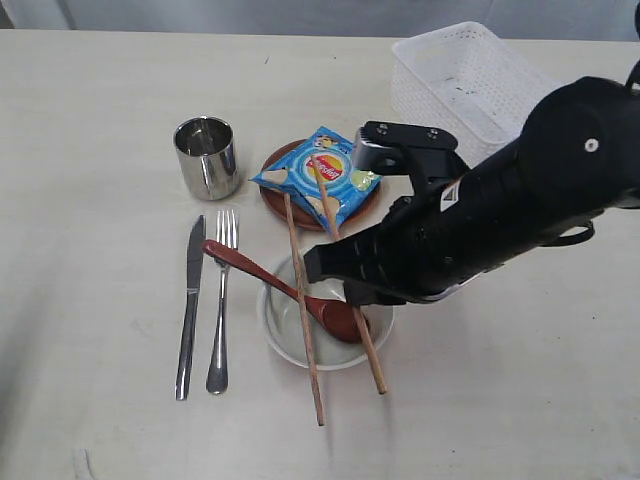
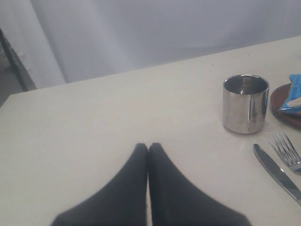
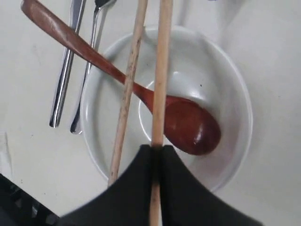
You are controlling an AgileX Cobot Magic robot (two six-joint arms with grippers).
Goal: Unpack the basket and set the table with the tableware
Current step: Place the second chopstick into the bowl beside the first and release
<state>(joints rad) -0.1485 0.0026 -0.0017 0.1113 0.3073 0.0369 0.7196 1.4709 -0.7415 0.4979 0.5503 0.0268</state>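
1. State: my right end effector (image 3: 155, 151) is clenched on one chopstick (image 3: 161, 70) directly above the bowl (image 3: 235, 94). My left end effector (image 2: 148, 149) is closed on nothing and hovers over bare surface (image 1: 90, 120), well apart from the bowl.
2. Risk, slip: the grip sits near the middle of a thin, smooth stick. I judge that any tilt can rotate it between the pads or drop it into the bowl.
3. Risk, snag: the far end of the held chopstick hovers above the chip bag (image 1: 318, 172) beyond the bowl. Lowering it and pulling it sideways can drag the bag off the plate (image 1: 272, 196).
4. Risk, knock-on: the second chopstick (image 3: 128, 89) lies just beside the held one, across the bowl rim. A sideways sweep can roll it off.
5. Risk, spoon: the spoon (image 3: 188, 125) has its head in the bowl and its handle over the rim, under both chopsticks. Pressing down can lever the handle up or tip the bowl.
6. Surroundings: the knife (image 1: 189, 310) and fork (image 1: 220, 310) lie beside the bowl where the spoon handle points. The handle crosses the fork.
7. The cup (image 1: 206, 157) stands upright beyond the cutlery, clear of the bowl.
8. The basket (image 1: 465, 75) sits well apart from the bowl, past the plate. The exterior view shows nothing inside it.
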